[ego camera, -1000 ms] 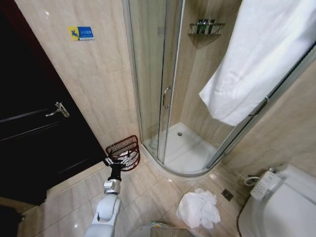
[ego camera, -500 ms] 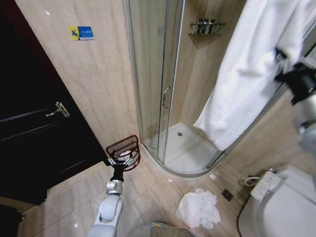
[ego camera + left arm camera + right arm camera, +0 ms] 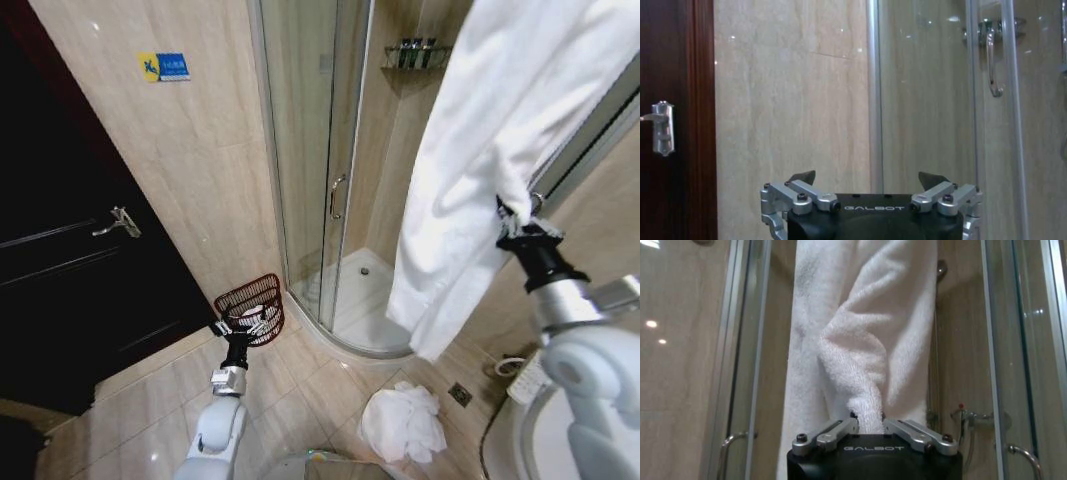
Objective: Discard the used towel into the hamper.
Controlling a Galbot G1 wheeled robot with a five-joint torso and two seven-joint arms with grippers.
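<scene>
Right jaws [image 3: 867,427]: pinched shut on a fold of the hanging white towel [image 3: 490,160], moving down to drag it off its rail.
Left jaws [image 3: 867,185]: spread wide, holding nothing, waiting low.
Hamper [image 3: 252,305]: on the floor just beyond my left jaws, well below and across from my right.

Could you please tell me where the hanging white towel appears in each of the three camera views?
Head view: the hanging white towel drapes at upper right, pinched by the right gripper.
Right wrist view: towel at centre, its fold between the gripper's fingers.
Left wrist view: not in it.
Shared landmark: the shower door handle.
</scene>
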